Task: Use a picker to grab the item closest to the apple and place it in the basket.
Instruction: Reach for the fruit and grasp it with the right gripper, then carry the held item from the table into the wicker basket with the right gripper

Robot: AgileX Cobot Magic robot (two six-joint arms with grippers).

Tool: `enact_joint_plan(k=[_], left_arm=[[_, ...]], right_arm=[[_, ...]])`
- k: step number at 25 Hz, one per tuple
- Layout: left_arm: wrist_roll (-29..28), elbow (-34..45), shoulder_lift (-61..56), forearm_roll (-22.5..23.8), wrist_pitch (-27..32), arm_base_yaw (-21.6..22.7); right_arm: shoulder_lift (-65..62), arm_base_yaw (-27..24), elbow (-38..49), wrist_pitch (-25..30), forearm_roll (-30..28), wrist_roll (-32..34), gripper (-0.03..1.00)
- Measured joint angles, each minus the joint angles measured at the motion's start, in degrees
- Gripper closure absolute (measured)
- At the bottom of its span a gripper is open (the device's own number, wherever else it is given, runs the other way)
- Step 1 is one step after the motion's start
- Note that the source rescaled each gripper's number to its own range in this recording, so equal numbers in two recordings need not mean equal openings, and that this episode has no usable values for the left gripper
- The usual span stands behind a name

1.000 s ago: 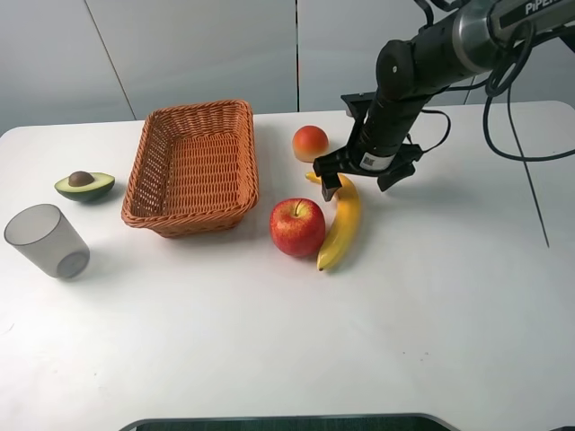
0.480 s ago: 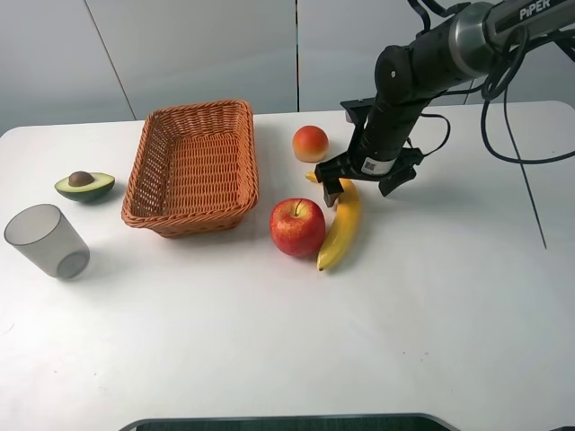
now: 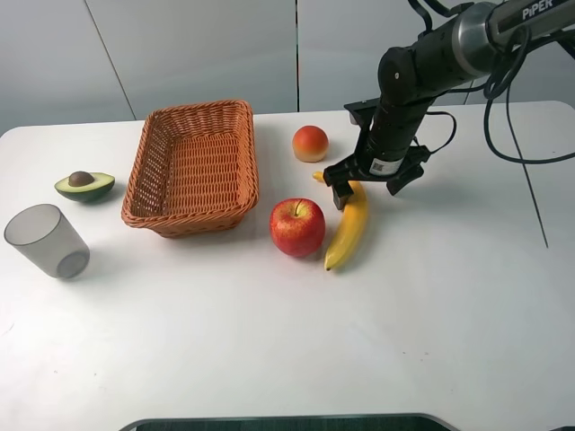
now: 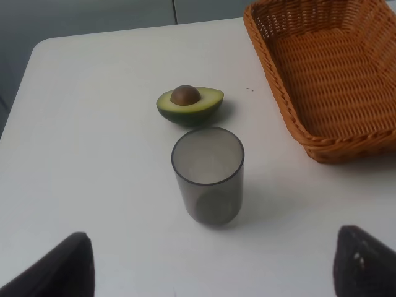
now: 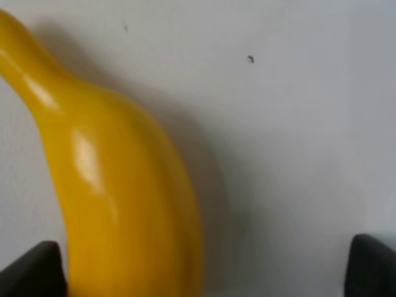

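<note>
Yellow banana [image 3: 352,223] lies flat just right of the red apple [image 3: 297,226] (stem end far); wicker basket [image 3: 184,222] sits left.

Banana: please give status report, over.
Right gripper open, fingers astride banana near its stem. Left gripper open by the cup. Apple sits close beside banana.

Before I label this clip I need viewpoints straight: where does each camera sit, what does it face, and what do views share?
Exterior high: mounted high off the arms, looking down at the table with basket, apple and banana; the right arm and right gripper show.
Left wrist: on the left arm, facing the cup, avocado and basket; the open left gripper shows.
Right wrist: on the right arm, close over the banana; its fingertips flank it.
Shared: banana in exterior and right wrist; cup, avocado, basket in exterior and left wrist.
</note>
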Motion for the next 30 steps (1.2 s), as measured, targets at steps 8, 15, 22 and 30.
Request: enact_joint_plan(k=[8,15,22,30], left_arm=[[0.0,0.0,0.0,0.0,0.0,0.0],[0.0,0.0,0.0,0.0,0.0,0.0],[0.0,0.0,0.0,0.0,0.0,0.0],[0.12,0.0,0.0,0.0,0.0,0.0]], right_arm=[[0.0,-0.26,0.0,0.51,0.0,-0.14,0.97],[0.0,-0.26,0.0,0.51,0.0,-0.18,0.97],[0.0,-0.26,0.0,0.72,0.0,-0.27,0.97],[0.0,-0.26,0.0,1.09,0.0,-0.27,0.97]])
